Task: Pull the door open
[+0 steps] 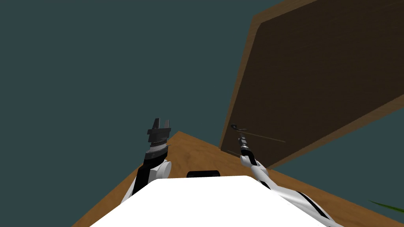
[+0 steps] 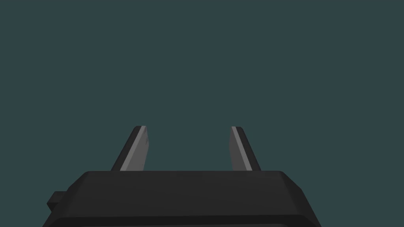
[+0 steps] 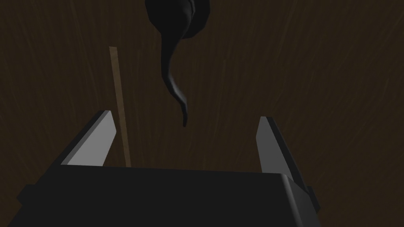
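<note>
While the right hand (image 3: 185,116) sits spread near the lever handle (image 3: 170,47), mid-right in the head view on the brown door (image 1: 315,79), nothing is gripped. Closing now may pinch only the thin tip and slip on the pull.

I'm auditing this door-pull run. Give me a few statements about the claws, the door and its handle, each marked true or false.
1. The right claw is open. True.
2. The right claw grips the door handle. False: the claw stands open on either side of the lever's tip, not pressing it.
3. The door is dark brown. True.
4. The left claw holds something. False: it is open and empty, facing a teal wall.
5. The door handle is a round knob. False: it is a dark, curved, tapering lever.
</note>
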Tool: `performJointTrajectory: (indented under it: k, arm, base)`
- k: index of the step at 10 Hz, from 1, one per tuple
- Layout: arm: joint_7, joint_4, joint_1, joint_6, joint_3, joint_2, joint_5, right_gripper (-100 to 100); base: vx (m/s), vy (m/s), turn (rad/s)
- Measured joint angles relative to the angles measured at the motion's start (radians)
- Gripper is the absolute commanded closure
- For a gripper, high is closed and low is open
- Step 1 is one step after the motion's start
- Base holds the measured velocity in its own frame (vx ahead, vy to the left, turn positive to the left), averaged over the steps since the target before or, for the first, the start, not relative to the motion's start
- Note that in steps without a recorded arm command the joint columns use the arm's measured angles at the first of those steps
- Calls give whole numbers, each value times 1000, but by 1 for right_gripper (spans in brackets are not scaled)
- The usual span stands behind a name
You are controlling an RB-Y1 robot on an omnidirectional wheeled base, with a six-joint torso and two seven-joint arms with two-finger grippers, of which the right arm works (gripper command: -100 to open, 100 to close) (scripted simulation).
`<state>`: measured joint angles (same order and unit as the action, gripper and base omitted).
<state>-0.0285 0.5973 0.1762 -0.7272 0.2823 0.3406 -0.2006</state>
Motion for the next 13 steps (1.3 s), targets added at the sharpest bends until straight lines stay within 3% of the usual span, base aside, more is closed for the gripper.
performJointTrajectory:
  k: [5, 13]
  arm:
    - [8, -87, 33, -4, 22, 15, -10, -100]
    - [18, -94, 35, -2, 34, 14, -16, -100]
  base:
    - [40, -35, 57]
    - [162, -98, 23]
